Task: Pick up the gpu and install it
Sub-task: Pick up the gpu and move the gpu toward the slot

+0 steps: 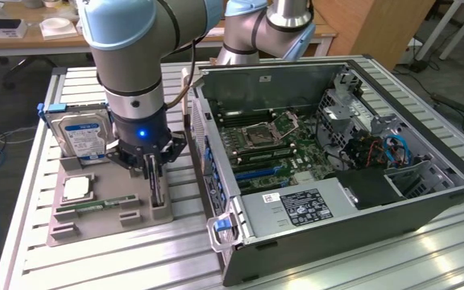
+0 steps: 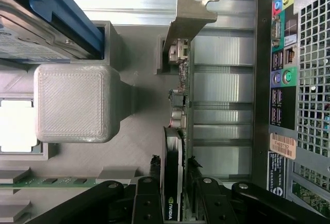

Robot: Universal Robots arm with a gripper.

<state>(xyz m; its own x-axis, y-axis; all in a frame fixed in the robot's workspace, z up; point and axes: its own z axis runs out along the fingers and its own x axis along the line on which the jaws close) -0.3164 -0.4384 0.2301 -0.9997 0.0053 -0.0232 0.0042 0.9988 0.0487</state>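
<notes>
Exterior view: I am watching my arm reach straight down over a grey holder tray (image 1: 95,226) on the slatted metal counter (image 1: 135,260). The hand (image 1: 153,181) is low over the tray's edge nearest the open computer case (image 1: 425,199), which sits just beside the tray on the exterior view's right. The gpu (image 1: 160,196) stands on edge in a slot along that same side of the tray, seen as a narrow dark strip. The hand's fingers reach down on either side of it. A hard drive (image 1: 85,136) with a blue and white label stands at the tray's far end. A square processor chip (image 1: 79,188) and a green memory stick (image 1: 95,205) lie nearer the tray's middle.

Wrist view: I look along the gpu (image 2: 179,100), edge-on, with its metal bracket at the far end. The hand (image 2: 174,170) is clenched on the card, its black fingers (image 2: 147,198) pressed against both faces. The card is still seated in the tray (image 2: 139,146). The hard drive (image 2: 31,28) is on one side of the card and the case's rear ports (image 2: 289,105) on the other.
</notes>
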